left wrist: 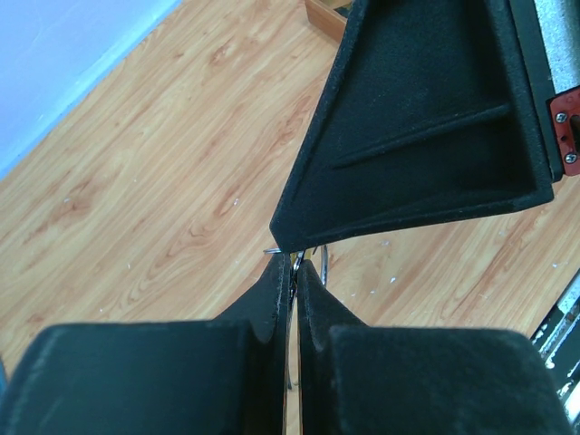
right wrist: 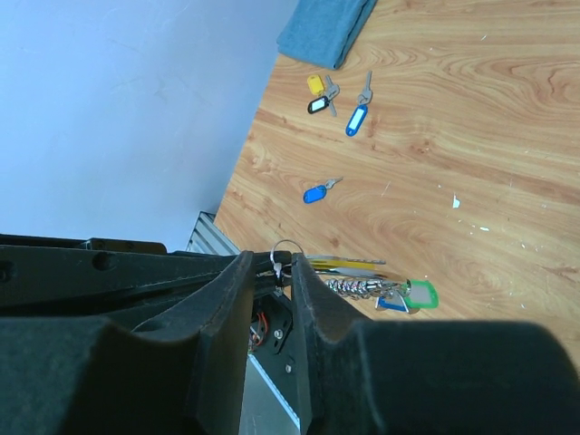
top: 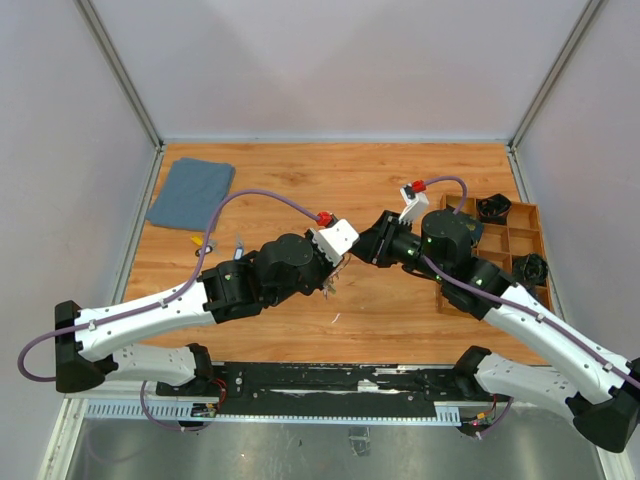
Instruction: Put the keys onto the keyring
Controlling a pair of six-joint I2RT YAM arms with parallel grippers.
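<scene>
My left gripper [top: 335, 265] is shut on the thin silver keyring [left wrist: 295, 265], held above the table's middle. In the right wrist view the keyring [right wrist: 285, 250] shows as a small loop with a short chain and yellow, blue and green [right wrist: 420, 294] tagged keys hanging from it. My right gripper [top: 362, 250] meets the left one tip to tip. Its jaws stand a narrow gap apart around the keyring [right wrist: 272, 263]. Loose keys lie at the table's left: two with blue tags [right wrist: 316, 193] [right wrist: 356, 119], and a yellow and black tagged pair [right wrist: 316, 93]. Some show in the top view [top: 199, 241].
A folded blue cloth [top: 190, 192] lies at the back left. A wooden compartment tray [top: 524, 212] with black parts in it stands at the right edge, beside my right arm. The cage walls enclose the table on three sides.
</scene>
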